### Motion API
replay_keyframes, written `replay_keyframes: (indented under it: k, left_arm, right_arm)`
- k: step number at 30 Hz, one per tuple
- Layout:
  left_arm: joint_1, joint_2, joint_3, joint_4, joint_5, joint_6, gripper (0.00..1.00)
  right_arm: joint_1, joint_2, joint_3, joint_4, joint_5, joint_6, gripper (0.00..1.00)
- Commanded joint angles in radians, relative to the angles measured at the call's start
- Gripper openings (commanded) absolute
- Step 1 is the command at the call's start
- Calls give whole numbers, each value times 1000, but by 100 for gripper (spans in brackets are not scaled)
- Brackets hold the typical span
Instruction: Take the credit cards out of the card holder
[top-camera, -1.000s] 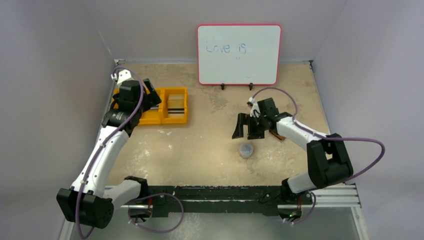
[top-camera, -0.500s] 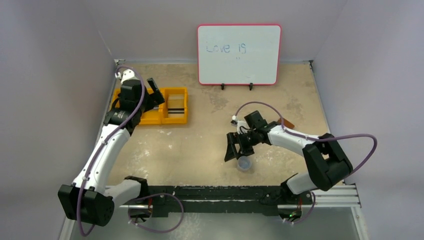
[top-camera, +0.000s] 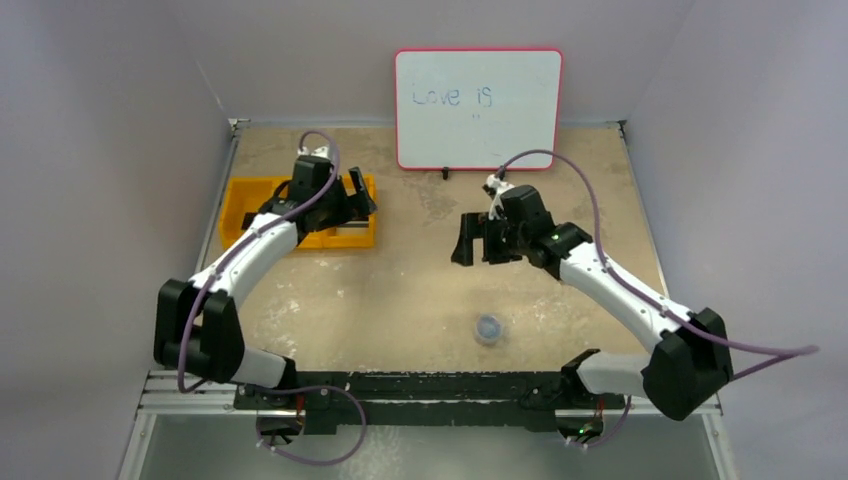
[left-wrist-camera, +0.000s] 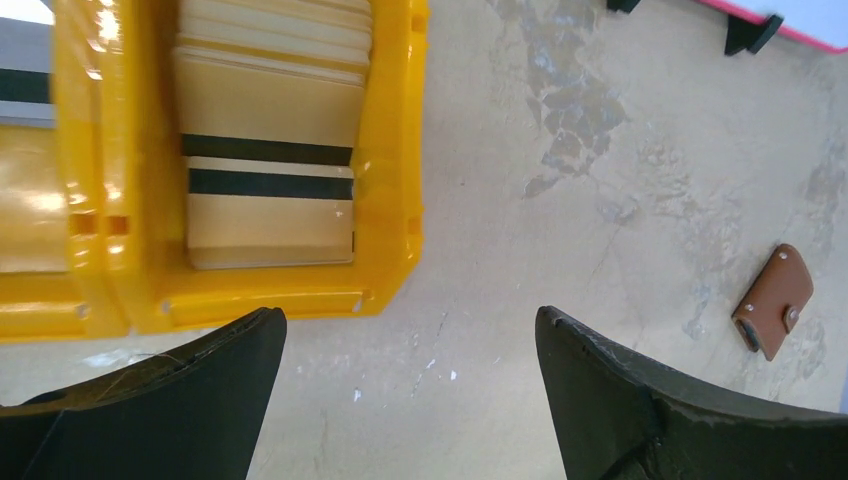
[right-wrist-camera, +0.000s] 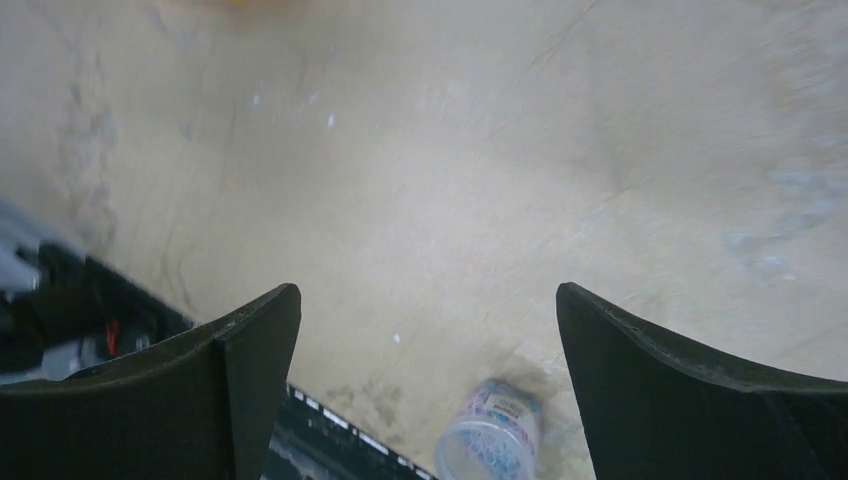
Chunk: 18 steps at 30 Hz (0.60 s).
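Credit cards (left-wrist-camera: 270, 110), beige with a dark stripe across each, stand leaning in a row in the end compartment of a yellow bin (left-wrist-camera: 395, 150) just ahead of the left gripper (left-wrist-camera: 408, 320), whose jaws stand wide apart with nothing between them. The card holder (left-wrist-camera: 773, 300) lies closed on the table (left-wrist-camera: 560, 250), well off to the side of that gripper, beyond the finger at the right of the left wrist view; from above it cannot be made out.

The table is a tan board, worn and blotchy, with grey patches and small pale flecks. Plain pale grey walls (top-camera: 110, 150) close it in on three sides, and a black rail (top-camera: 450, 385) runs along the near edge by the arm bases. A whiteboard (top-camera: 478, 108) with a red rim stands on small black feet at the far side, well beyond both grippers, with "Love is" written on it in faint marker.

The bin is glossy moulded plastic with thick rounded walls. The card holder is smooth brown leather, a small oblong with rounded corners, a snap tab and metal studs. The right gripper (right-wrist-camera: 428, 292) hangs released too, empty, over bare table; between it and the rail lies a small round clear container (right-wrist-camera: 490, 440) with coloured print on it. That view is blurred.
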Motion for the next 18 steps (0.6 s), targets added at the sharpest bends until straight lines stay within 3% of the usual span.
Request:
replay_keyframes:
  k: [1,8,18]
  left_arm:
    - [-18,90,41,124,50,-25,95]
    - [-29,247,136,129,-1,-12,91]
    - [-42,348,225,155,54,-45,85]
  right_arm:
    - [-1,-78,87,-57,319,84,100]
    - [-3,-203,109,-86,482,115,100]
    - [-2,-288,79,-94,564,152,100]
